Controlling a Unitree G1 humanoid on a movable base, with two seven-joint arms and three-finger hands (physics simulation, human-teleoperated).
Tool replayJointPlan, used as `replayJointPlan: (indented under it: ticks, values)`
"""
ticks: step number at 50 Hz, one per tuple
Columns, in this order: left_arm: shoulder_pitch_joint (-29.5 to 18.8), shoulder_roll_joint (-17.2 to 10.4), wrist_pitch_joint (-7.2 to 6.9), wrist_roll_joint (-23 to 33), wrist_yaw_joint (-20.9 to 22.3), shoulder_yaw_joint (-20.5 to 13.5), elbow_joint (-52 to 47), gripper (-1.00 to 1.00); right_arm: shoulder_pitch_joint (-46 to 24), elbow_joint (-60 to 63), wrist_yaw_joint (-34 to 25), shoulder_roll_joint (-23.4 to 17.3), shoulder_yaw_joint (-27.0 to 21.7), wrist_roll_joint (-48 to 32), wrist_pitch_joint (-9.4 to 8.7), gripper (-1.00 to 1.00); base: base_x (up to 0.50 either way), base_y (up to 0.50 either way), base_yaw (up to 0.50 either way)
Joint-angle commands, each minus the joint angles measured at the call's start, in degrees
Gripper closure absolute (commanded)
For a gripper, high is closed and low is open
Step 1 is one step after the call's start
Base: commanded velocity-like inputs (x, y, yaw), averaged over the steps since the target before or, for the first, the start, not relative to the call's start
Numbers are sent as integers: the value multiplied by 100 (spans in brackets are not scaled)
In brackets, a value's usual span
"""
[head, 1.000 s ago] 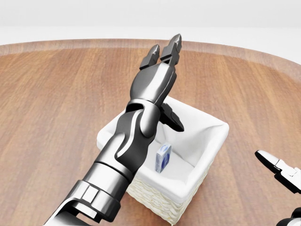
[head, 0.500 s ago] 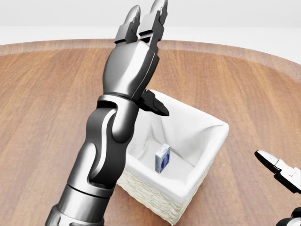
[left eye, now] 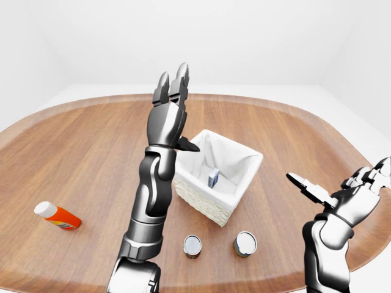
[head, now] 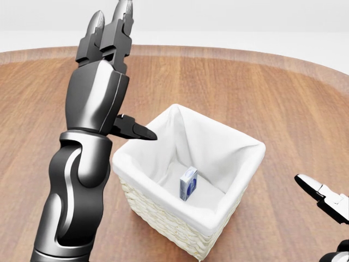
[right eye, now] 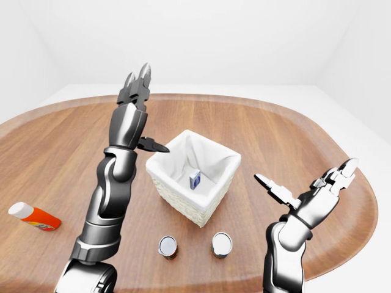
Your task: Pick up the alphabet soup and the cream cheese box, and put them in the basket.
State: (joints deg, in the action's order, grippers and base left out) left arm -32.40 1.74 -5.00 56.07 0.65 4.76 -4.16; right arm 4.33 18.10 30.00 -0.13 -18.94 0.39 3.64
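On the wooden counter [left eye: 85, 152], the left hand [head: 109, 41] is raised with fingers spread and nothing held. The cream cheese box [head: 188, 183] is seen inside the basket [head: 163, 215]. Two cans [left eye: 192, 245] stand below; which is the soup cannot be told, so the wrong one may be taken. The right hand [right eye: 330, 183] is held open, unladen.

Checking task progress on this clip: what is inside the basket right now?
The basket holds one small blue-and-white box, the cream cheese box, standing on its white liner. No can is inside. Its near walls hide part of the floor.
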Motion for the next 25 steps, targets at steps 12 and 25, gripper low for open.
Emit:
replayJointPlan:
  ticks: [12,25]
  values:
    - [745,-345,0,-23,371,-220,-1390,-100,46,-27,0,4,53,-173,136,-100,0,0,0]
    - [1378,-835,0,-1317,391,-1205,-2936,-100,38,-52,0,20,34,-155,136,-100,0,0,0]
